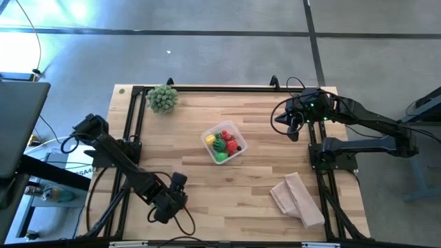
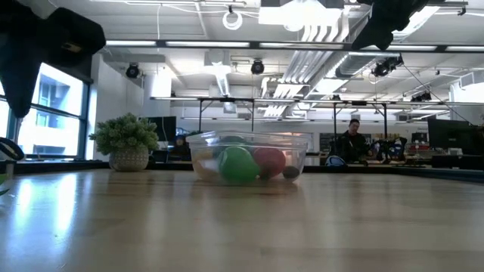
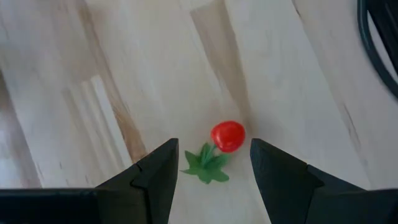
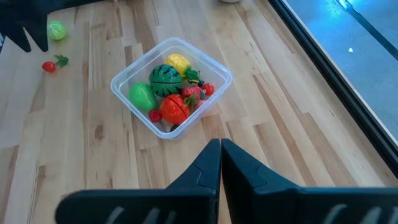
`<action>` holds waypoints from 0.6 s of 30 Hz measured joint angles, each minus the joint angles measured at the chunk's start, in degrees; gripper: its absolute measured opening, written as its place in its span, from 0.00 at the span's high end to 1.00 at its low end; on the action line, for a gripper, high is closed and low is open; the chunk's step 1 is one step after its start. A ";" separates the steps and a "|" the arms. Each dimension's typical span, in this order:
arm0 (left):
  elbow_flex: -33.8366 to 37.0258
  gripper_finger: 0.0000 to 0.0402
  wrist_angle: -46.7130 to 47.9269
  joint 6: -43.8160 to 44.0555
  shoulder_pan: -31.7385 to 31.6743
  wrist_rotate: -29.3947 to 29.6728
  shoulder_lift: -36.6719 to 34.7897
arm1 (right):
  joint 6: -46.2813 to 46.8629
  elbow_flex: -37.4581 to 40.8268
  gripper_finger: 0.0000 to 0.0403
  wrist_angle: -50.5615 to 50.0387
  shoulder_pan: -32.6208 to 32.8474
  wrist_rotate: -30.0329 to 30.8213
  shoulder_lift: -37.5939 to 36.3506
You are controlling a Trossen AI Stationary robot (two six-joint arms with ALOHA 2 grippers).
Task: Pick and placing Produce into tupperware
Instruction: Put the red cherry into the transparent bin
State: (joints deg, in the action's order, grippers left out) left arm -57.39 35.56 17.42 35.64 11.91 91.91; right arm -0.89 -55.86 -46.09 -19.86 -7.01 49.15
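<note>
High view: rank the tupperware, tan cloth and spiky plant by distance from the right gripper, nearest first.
1. tupperware, mid-table, to the left of the right gripper.
2. tan cloth, at the near right edge.
3. spiky plant, far left corner, clearly farthest.

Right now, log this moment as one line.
left end effector: open over radish | right end effector: shut, waiting | tupperware: partly filled
</note>
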 joint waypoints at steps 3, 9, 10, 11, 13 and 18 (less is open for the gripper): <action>0.00 0.52 -1.33 -1.15 -0.02 -0.54 1.55 | 0.00 0.00 0.99 0.00 0.00 0.00 0.02; 0.00 0.53 -2.25 -1.15 -0.04 -1.84 4.47 | 0.00 0.00 0.99 0.00 0.01 0.00 0.02; 0.00 0.53 -2.59 -1.15 -0.04 -2.03 4.84 | 0.00 0.00 0.99 0.00 0.00 0.00 0.02; 0.00 0.53 -3.03 -1.16 -0.04 -2.25 5.13 | 0.00 0.00 0.99 0.00 0.00 0.00 0.00; 0.00 0.53 -3.80 -1.36 -0.02 -2.45 5.65 | 0.00 0.00 0.99 0.00 0.02 -0.02 0.02; -0.02 0.53 -4.98 -1.36 -0.04 -3.75 7.03 | 0.00 0.00 0.99 0.00 0.01 0.00 0.02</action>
State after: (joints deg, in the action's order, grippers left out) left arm -57.41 30.58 16.05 35.59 8.16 98.94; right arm -0.89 -55.86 -46.09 -19.85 -7.01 49.17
